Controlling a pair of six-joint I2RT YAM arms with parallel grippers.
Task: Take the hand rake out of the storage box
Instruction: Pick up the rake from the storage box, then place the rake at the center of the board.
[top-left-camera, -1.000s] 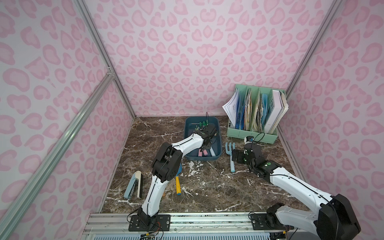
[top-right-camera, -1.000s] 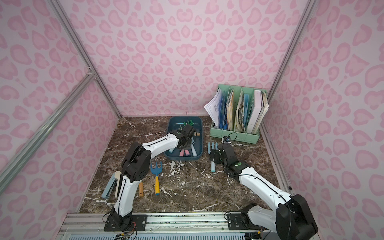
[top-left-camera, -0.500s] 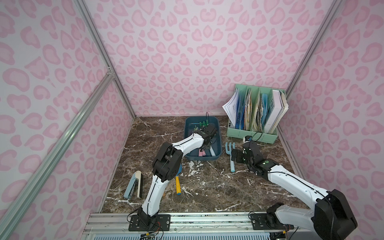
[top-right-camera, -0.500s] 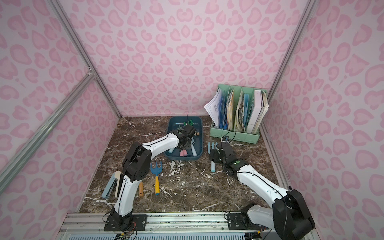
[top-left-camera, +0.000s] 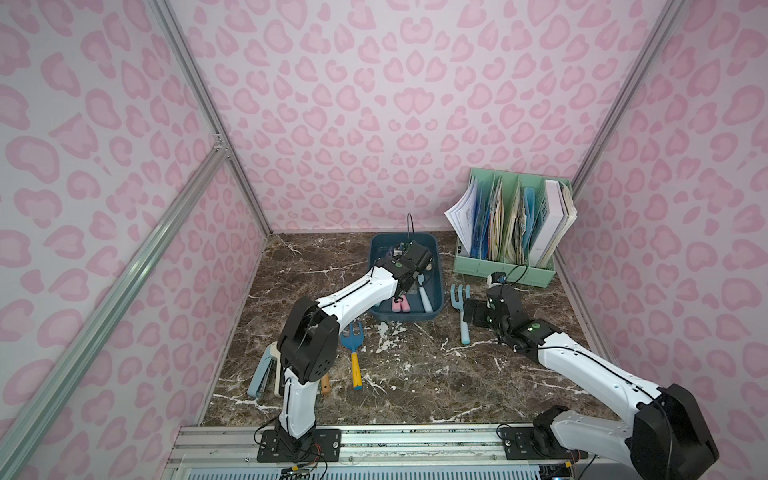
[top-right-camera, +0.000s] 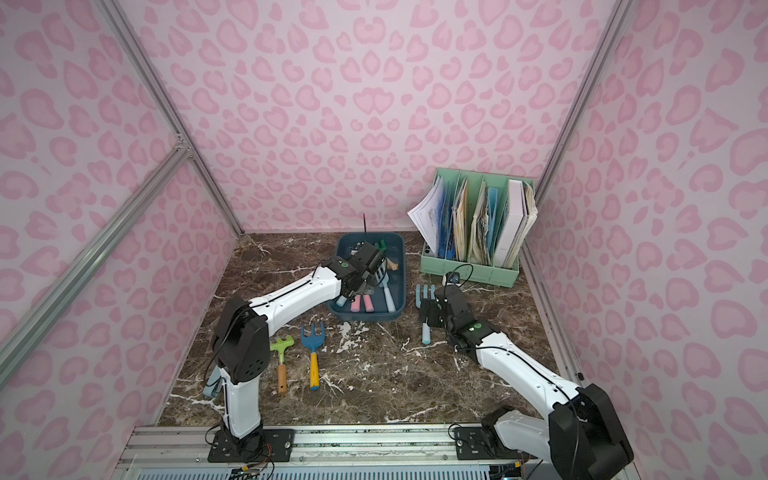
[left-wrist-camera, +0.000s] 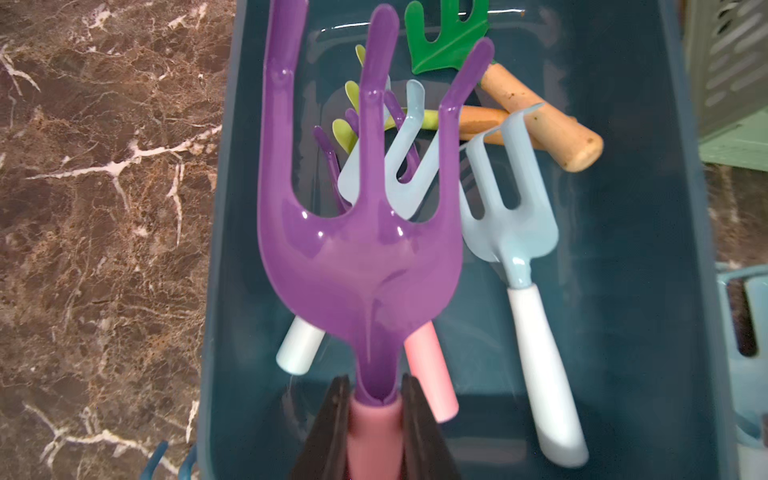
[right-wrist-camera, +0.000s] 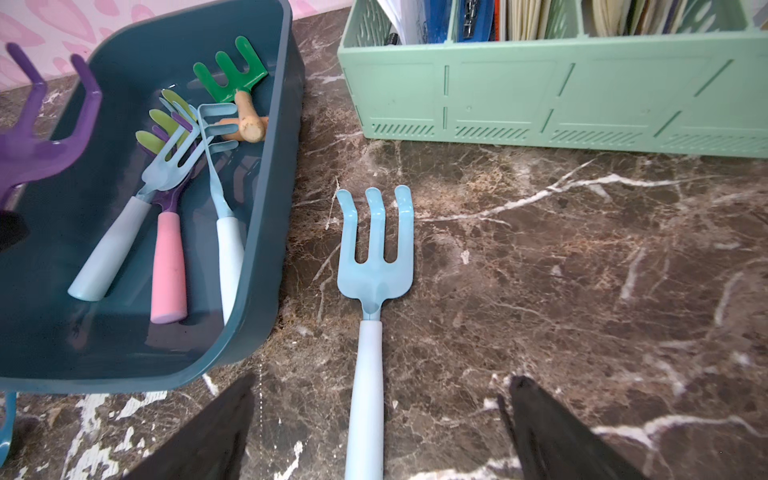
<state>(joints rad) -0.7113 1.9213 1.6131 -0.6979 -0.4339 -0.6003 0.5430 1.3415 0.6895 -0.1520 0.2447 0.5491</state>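
The teal-blue storage box (top-left-camera: 405, 319) (top-right-camera: 365, 316) sits at the back middle of the marble table. My left gripper (left-wrist-camera: 372, 399) (top-left-camera: 407, 280) is inside it, shut on the pink handle of a purple hand rake (left-wrist-camera: 361, 232), whose tines rise above the box's rim (right-wrist-camera: 33, 141). Several more rakes lie in the box (left-wrist-camera: 623, 291): a light blue one with a white handle (left-wrist-camera: 528, 332), a pink-handled one (left-wrist-camera: 430, 374) and a green one with a wooden handle (left-wrist-camera: 536, 120). My right gripper (right-wrist-camera: 382, 379) (top-left-camera: 469, 311) stands open over a light blue rake (right-wrist-camera: 374, 257) lying on the table right of the box.
A mint-green file organizer (top-left-camera: 511, 232) full of papers stands at the back right. Left of the box's front lie a blue rake with a yellow handle (top-left-camera: 353, 349) and a light green rake with a wooden handle (top-right-camera: 281, 361). A stapler (top-left-camera: 264, 370) lies by the left wall.
My left gripper's jaws have closed on the purple rake's pink handle. The right gripper has stayed open over the light blue rake, with only a slight shift of the arm.
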